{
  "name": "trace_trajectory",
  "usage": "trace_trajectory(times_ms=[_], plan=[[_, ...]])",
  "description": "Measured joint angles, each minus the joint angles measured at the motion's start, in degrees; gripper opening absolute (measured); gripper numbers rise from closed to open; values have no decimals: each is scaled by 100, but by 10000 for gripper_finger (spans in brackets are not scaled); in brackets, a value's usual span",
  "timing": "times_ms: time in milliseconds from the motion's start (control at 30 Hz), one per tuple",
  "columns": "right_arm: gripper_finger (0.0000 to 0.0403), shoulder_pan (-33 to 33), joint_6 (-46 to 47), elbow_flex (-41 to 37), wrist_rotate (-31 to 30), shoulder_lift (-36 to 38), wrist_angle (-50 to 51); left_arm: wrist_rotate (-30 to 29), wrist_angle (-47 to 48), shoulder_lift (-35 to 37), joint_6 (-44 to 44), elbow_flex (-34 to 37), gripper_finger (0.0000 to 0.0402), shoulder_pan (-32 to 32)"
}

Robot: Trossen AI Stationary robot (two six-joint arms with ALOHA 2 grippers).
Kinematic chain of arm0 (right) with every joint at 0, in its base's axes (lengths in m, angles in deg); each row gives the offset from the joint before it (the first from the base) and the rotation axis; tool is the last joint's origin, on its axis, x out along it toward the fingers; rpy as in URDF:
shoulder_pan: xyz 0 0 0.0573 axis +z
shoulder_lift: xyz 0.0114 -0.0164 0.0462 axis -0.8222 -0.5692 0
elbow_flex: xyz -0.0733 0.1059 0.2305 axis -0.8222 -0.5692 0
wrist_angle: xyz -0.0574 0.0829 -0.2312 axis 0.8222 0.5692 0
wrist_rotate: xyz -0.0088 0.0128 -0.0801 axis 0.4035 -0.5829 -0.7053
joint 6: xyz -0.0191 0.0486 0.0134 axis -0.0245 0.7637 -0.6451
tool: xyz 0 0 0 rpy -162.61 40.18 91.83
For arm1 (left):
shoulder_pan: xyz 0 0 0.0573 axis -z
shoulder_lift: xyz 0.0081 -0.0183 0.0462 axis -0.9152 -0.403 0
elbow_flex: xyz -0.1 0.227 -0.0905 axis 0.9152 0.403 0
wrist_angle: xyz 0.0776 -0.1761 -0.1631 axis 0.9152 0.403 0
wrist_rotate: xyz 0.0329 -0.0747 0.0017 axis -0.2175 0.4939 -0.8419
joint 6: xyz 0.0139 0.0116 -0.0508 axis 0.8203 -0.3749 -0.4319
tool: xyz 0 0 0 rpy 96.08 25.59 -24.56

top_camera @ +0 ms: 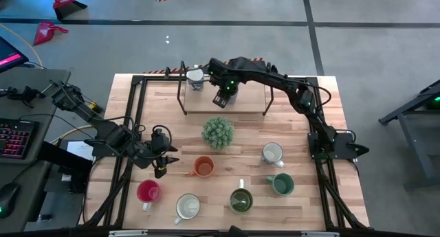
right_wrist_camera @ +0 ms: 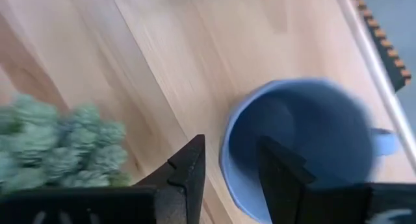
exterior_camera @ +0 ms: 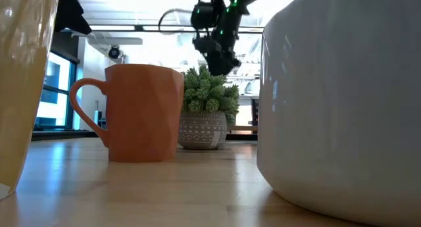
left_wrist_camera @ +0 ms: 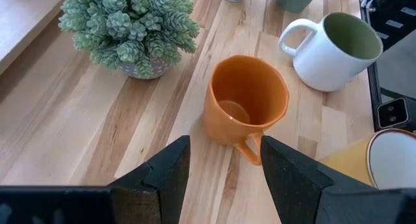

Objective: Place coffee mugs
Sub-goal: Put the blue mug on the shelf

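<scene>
The right end effector [right_wrist_camera: 227, 178], over the raised shelf [top_camera: 251, 106] at the bench's far side, has its fingers open around the rim of a pale blue mug [right_wrist_camera: 302, 143], one finger inside the cup and one outside. The left end effector [left_wrist_camera: 221, 178], fingers spread and holding nothing, hovers at the bench's left, just short of the orange mug [left_wrist_camera: 247, 107], whose handle points toward it.

The task looks barely begun. One white mug [top_camera: 195, 79] with a dark band sits on the shelf's left end, the blue one already stands on the shelf too, and six mugs wait on the bench [top_camera: 295, 127]: orange, red [top_camera: 148, 192], cream [top_camera: 188, 207], two green [top_camera: 240, 200] [top_camera: 282, 185] and a white one [top_camera: 272, 154], all nearer than the spiky plant [top_camera: 218, 132].

The right wrist view shows the blue mug best; from above the arm hides part of it. The low view adds the end effector hanging high behind the plant, well above the bench.
</scene>
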Motion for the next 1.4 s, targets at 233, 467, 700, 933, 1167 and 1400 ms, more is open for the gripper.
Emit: trace_trajectory(times_ms=[233, 467, 700, 933, 1167, 1400], plan=[[114, 42, 281, -109, -162, 400, 671, 0, 16, 0, 2, 0, 177, 0], [102, 132, 349, -224, -561, 479, 1338, 0, 2, 0, 7, 0, 177, 0], [39, 127, 340, -981, -486, 472, 1198, 0, 2, 0, 5, 0, 177, 0], [14, 124, 315, -1610, -734, 472, 374, 0, -5, 0, 2, -1, 177, 0], [14, 83, 196, -1799, -726, 470, -186, -1, -9, 0, -92, 0, 177, 0], [14, -8, 109, -1803, -705, 468, -541, -2, -7, 0, -94, 0, 177, 0]])
